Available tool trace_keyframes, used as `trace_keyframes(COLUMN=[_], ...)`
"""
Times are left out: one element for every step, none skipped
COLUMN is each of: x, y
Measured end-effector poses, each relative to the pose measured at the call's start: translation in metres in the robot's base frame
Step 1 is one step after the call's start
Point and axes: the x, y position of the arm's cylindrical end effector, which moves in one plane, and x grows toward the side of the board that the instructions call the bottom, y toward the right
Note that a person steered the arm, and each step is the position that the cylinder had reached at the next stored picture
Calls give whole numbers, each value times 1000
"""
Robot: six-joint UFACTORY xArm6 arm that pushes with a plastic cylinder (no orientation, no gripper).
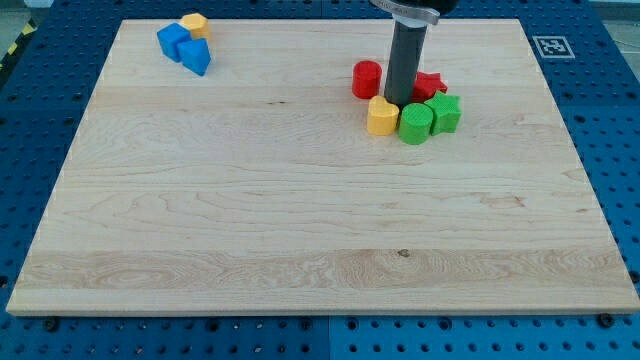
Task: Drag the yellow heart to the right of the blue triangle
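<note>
Camera view shows you the board (pixel 300 230) with my tip (pixel 398 104) down among a bunch of blocks near the view's top, right of the middle. My tip is a plain rod, so it grabs nothing and holds nothing; it only pushes.

The yellow heart (pixel 382 116) sits just to the view's left of my tip, and they look like they touch. The blue triangle (pixel 194 55) is far off at the view's top left. So you are at the start of the job: the heart is not yet moved, and it has a long way to go.

For the next move, I think my tip must get to the right side of the heart and push it left and a bit up, then stop so the heart ends just right of the triangle.

Look at what is close by. 2 green blocks, green 1 (pixel 416 123) and green 2 (pixel 444 113), sit right of the heart. A red round block (pixel 366 79) sits up and left, and it may get bumped on the way. A red block (pixel 431 85) peeks out behind the rod. Near the triangle you see a blue cube (pixel 172 38) and a yellow block (pixel 195 24), so do not push too far.
</note>
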Motion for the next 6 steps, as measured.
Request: trace_keyframes(x=[19, 22, 26, 62, 67, 51], y=[2, -21, -38, -29, -38, -69])
